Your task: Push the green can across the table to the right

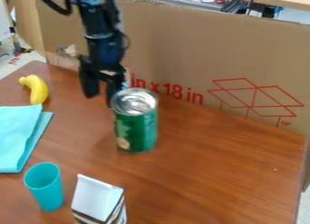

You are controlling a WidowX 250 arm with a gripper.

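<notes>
The black two-finger gripper (101, 99) hangs with its fingers parted and nothing grasped between them. Nearest is the shiny green metal can with a silver top (136, 128), upright on the brown wooden table (224, 173), just beside the finger on the view's right; whether they touch, I cannot tell. Farther out, toward the view's left, lie a curved yellow banana (38, 90) and a folded turquoise cloth (17, 137). Nearer the camera, a tapered teal cup (48, 193) stands beside a white carton with brown stripes (97, 198). Behind the table rises a tan cardboard panel with red print (187, 51)
</notes>
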